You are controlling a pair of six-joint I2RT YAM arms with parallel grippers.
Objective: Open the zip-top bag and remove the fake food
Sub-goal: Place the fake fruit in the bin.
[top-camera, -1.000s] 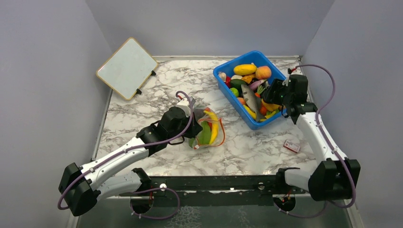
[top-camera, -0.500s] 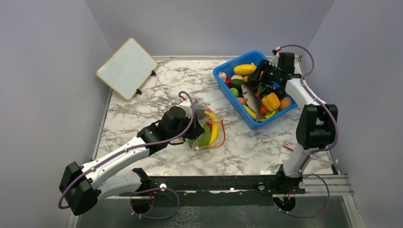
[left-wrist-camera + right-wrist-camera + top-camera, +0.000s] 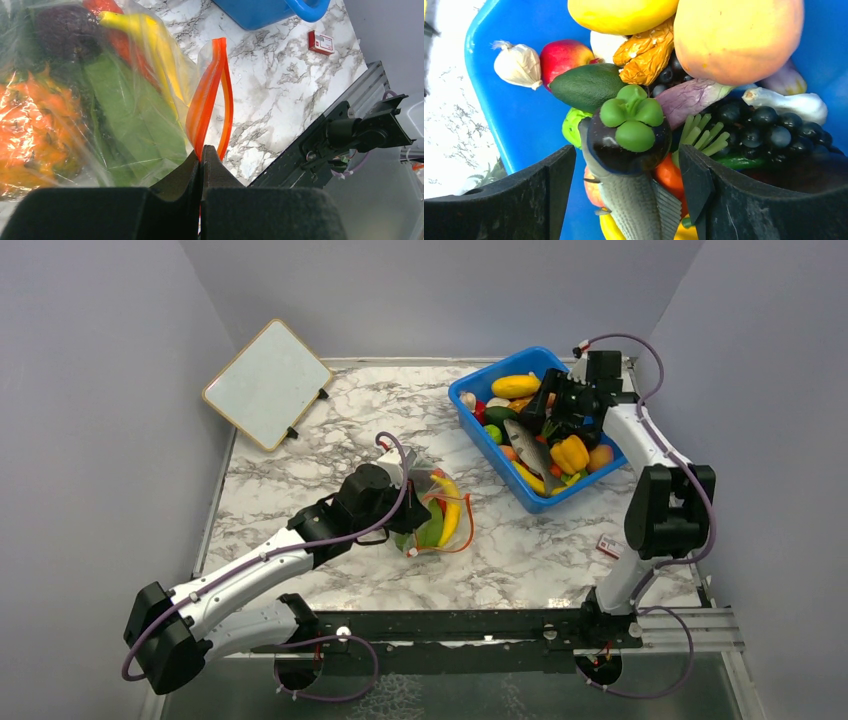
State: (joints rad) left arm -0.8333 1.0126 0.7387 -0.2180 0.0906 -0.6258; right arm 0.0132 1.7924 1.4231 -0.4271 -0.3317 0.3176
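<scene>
The zip-top bag [image 3: 436, 512] lies on the marble table, its red-orange zip strip [image 3: 209, 95] gaping in a loop. My left gripper [image 3: 201, 150] is shut on the near end of that strip [image 3: 412, 502]. Through the plastic I see fake food: a yellow banana [image 3: 150, 35], a long green leaf [image 3: 135, 115] and an orange fruit [image 3: 35, 130]. My right gripper [image 3: 626, 160] hangs open over the blue bin [image 3: 466, 400]. Between its fingers, touching neither, a dark purple fruit with a green cap [image 3: 629, 132] rests on a grey toy fish [image 3: 636, 205].
The blue bin [image 3: 524, 105] holds several toy foods, among them a yellow squash [image 3: 515, 386] and a yellow pepper [image 3: 570, 453]. A whiteboard [image 3: 267, 383] leans at the back left. A small red and white box [image 3: 613, 547] lies near the right arm.
My right arm has swung to the far side of the bin and its jaws have widened around the purple fruit. The left arm and the bag have stayed put.
</scene>
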